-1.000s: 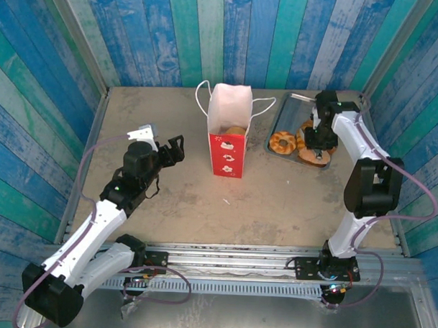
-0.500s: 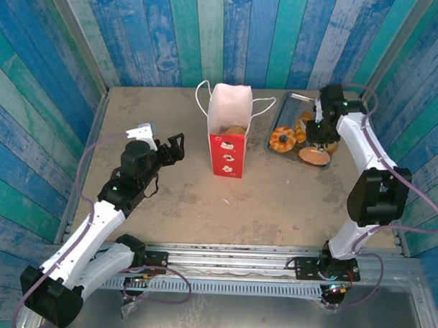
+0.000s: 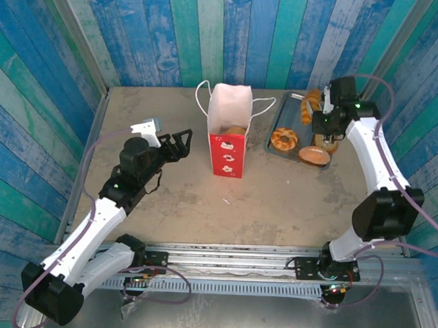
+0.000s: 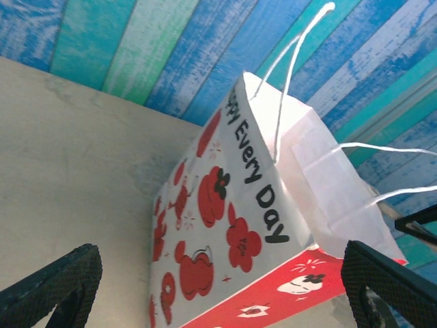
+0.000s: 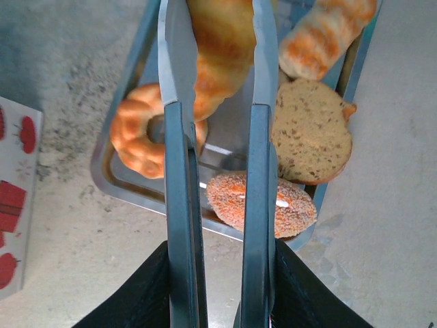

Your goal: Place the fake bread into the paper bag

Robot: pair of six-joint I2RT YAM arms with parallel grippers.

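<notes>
The paper bag [image 3: 229,128] stands upright mid-table, white above and red below, with one pastry [image 3: 236,131] showing inside its mouth. My right gripper [image 3: 325,122] is shut on the metal tongs [image 5: 181,171]. The tongs pinch a golden roll [image 5: 218,41], lifted over the tray [image 3: 281,117]. On the tray lie a glazed ring [image 5: 140,137], a sugared bun [image 5: 263,201], a seeded flat bun [image 5: 311,130] and a striped roll [image 5: 328,34]. My left gripper [image 3: 180,142] is open, just left of the bag [image 4: 225,225], touching nothing.
The silver tray [image 5: 123,184] sits at the back right, close to the blue plank wall [image 3: 395,76]. The bag's thin loop handles [image 4: 287,75] stick out to both sides. Bare tabletop [image 3: 275,202] lies in front of the bag and tray.
My right arm has risen and swung towards the back with the tongs, lifting a roll off the tray. My left gripper has edged closer to the bag.
</notes>
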